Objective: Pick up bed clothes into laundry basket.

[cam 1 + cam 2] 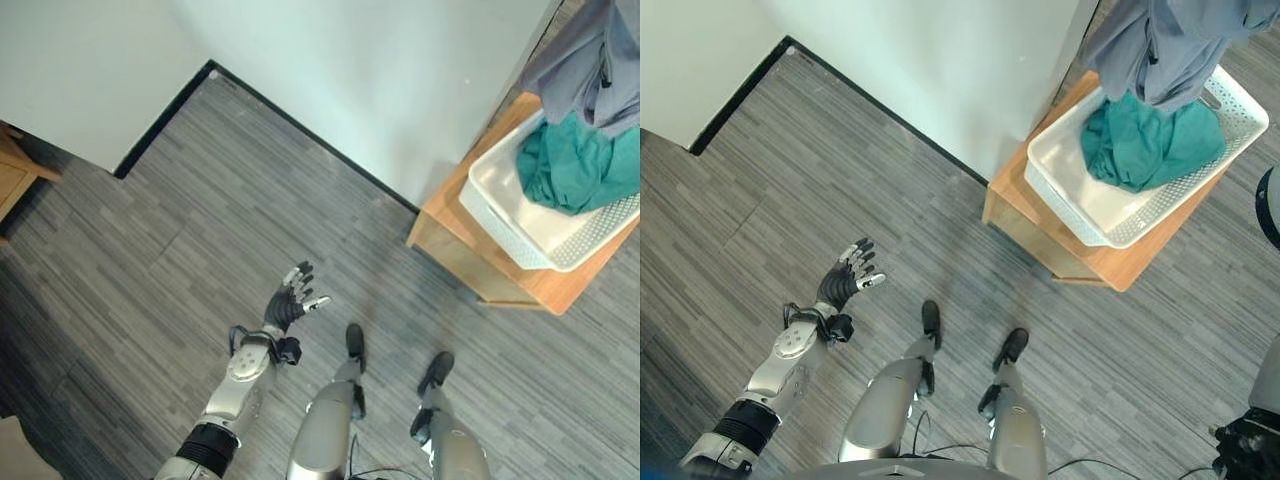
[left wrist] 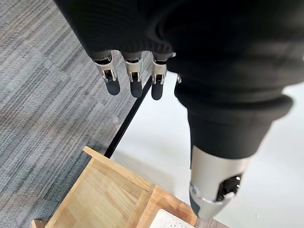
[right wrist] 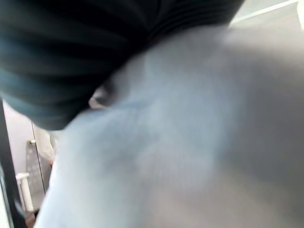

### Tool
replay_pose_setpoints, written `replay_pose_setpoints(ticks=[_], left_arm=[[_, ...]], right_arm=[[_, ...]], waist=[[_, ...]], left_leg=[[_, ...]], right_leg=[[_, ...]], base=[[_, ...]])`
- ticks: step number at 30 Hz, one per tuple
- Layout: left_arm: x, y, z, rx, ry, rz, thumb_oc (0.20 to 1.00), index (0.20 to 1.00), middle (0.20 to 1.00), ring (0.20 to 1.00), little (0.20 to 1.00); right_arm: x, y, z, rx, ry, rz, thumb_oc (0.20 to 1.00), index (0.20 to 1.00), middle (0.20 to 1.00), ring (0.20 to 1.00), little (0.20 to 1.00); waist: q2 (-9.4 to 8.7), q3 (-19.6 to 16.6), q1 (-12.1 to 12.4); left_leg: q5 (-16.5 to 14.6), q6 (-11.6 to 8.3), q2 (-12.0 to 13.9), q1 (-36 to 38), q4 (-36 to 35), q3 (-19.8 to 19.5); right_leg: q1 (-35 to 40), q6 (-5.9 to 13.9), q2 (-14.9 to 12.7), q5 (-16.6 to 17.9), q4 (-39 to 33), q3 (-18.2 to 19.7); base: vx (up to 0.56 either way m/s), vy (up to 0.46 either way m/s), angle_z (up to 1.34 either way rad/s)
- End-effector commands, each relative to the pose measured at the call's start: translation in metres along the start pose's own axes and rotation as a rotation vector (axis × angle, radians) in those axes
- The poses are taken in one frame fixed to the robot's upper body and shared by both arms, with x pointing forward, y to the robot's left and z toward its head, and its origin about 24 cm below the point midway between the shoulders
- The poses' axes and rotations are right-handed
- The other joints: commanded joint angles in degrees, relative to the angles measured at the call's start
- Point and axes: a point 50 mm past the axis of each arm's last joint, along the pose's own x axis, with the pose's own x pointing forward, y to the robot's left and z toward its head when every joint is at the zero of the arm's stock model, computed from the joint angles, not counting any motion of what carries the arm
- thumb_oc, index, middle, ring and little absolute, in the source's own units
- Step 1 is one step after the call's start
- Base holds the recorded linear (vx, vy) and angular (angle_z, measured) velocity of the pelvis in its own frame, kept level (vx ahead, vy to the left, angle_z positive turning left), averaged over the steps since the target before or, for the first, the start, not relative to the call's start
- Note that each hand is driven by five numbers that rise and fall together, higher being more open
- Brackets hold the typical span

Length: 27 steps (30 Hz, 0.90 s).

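A white laundry basket [image 1: 1060,190] stands on a low wooden table [image 1: 1040,235] at the right, against the wall. A teal cloth [image 1: 1150,145] lies bunched inside it. Above the basket hangs a grey cloth [image 1: 1160,45], dropping from the view's upper edge down to the teal cloth. In the right wrist view that grey cloth [image 3: 190,142] lies right against my right hand [image 3: 71,47], of which the dark cover shows. My left hand [image 1: 848,275] is held out over the floor at the lower left, fingers [image 2: 134,78] straight and holding nothing.
A white wall with a black skirting strip [image 1: 300,125] runs across the back and forms a corner at the left. A wooden piece of furniture [image 1: 15,170] sits at the far left edge. Grey plank floor [image 1: 200,230] spreads between it and the table.
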Motion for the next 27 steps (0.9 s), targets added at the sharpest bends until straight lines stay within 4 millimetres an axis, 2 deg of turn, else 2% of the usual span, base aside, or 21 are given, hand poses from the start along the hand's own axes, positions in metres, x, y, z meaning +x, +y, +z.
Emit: replay_pose_setpoints(ticks=[1,5,6,11,15,16,19,21,23,25,27], left_arm=[[0.004,0.002,0.026,0.038,-0.115,-0.034,1.000,1.000,1.000,1.000,1.000],[0.004,0.002,0.027,0.040,-0.118,-0.030,1.000,1.000,1.000,1.000,1.000],[0.004,0.001,0.026,0.040,-0.115,-0.032,1.000,1.000,1.000,1.000,1.000],[0.005,0.001,0.026,0.046,-0.110,-0.034,1.000,1.000,1.000,1.000,1.000],[0.005,0.002,0.026,0.053,-0.109,-0.027,1.000,1.000,1.000,1.000,1.000],[0.005,0.003,0.026,0.055,-0.105,-0.024,1.000,1.000,1.000,1.000,1.000],[0.005,0.004,0.026,0.060,-0.104,-0.022,1.000,1.000,1.000,1.000,1.000],[0.004,0.006,0.026,0.070,-0.103,-0.021,1.000,1.000,1.000,1.000,1.000],[0.004,0.007,0.028,0.071,-0.111,-0.020,1.000,1.000,1.000,1.000,1.000],[0.003,0.011,0.028,0.075,-0.111,-0.010,1.000,1.000,1.000,1.000,1.000],[0.000,0.019,0.030,0.094,-0.114,0.006,1.000,1.000,1.000,1.000,1.000]], right_arm=[[0.002,-0.052,0.008,-0.017,-0.004,-0.158,0.200,0.200,0.200,0.200,0.200],[0.002,-0.050,0.004,-0.023,0.008,-0.148,0.200,0.200,0.200,0.200,0.200],[0.001,-0.047,-0.005,-0.027,0.033,-0.137,0.200,0.200,0.200,0.200,0.200],[0.000,-0.033,-0.019,-0.054,0.075,-0.091,0.200,0.200,0.200,0.200,0.200],[-0.003,-0.031,-0.035,-0.069,0.123,-0.077,0.200,0.200,0.200,0.200,0.200],[-0.004,-0.035,-0.045,-0.086,0.154,-0.080,0.200,0.200,0.200,0.200,0.200],[-0.006,-0.044,-0.054,-0.086,0.182,-0.104,0.200,0.200,0.200,0.200,0.200],[-0.008,-0.062,-0.060,-0.093,0.199,-0.150,0.200,0.200,0.200,0.200,0.200],[-0.008,-0.079,-0.052,-0.067,0.168,-0.197,0.200,0.200,0.200,0.200,0.200],[-0.008,-0.085,-0.050,-0.060,0.151,-0.212,0.200,0.200,0.200,0.200,0.200],[-0.009,-0.088,-0.049,-0.059,0.140,-0.223,0.200,0.200,0.200,0.200,0.200]], waist=[[-3.24,2.71,0.84],[-3.39,2.92,0.61],[-3.39,3.09,0.48],[-3.46,3.59,0.10],[-3.69,3.90,-0.31],[-3.90,3.99,-0.64],[-4.09,4.04,-0.99],[-4.64,3.90,-1.55],[-5.20,3.66,-2.03],[-5.88,3.43,-2.35],[-7.39,2.99,-2.97]], left_leg=[[4.32,-9.08,2.85,0.25,-2.14,-0.02],[4.27,-9.09,2.85,0.24,-2.14,0.22],[4.19,-9.00,2.81,0.33,-2.14,0.24],[4.08,-8.93,2.86,0.49,-2.14,0.40],[3.97,-8.83,2.88,0.59,-2.14,0.51],[3.93,-8.80,2.88,0.69,-2.14,0.67],[3.85,-8.77,2.88,0.75,-2.14,0.76],[3.70,-8.75,2.91,0.96,-2.14,0.90],[3.57,-8.80,3.00,1.19,-2.14,1.11],[3.52,-8.79,3.02,1.33,-2.14,1.19],[3.48,-8.86,3.16,1.53,-2.14,1.34]], right_leg=[[1.11,4.84,-2.27,-0.95,0.69,4.00],[0.96,4.82,-2.20,-0.87,0.69,4.24],[1.03,4.82,-2.14,-0.86,0.69,4.26],[0.97,4.78,-2.12,-0.78,0.69,4.42],[0.88,4.87,-2.05,-0.67,0.69,4.61],[0.84,4.90,-2.01,-0.60,0.69,4.71],[0.84,4.97,-2.07,-0.53,0.69,4.65],[0.84,5.06,-1.98,-0.48,0.69,4.82],[0.95,5.11,-1.93,-0.46,0.69,4.85],[1.07,5.08,-1.91,-0.45,0.69,4.93],[1.27,5.03,-1.91,-0.40,0.69,4.87]], base=[[-0.01,0.011,-0.03],[-0.01,0.004,-0.03],[0.00,0.000,0.00],[0.00,0.000,0.00],[0.00,0.000,0.00],[0.00,0.000,0.00],[-0.01,0.001,-0.03],[0.00,0.000,0.00],[0.00,-0.001,-0.04],[-0.01,-0.001,-0.07],[-0.01,-0.007,-0.06]])
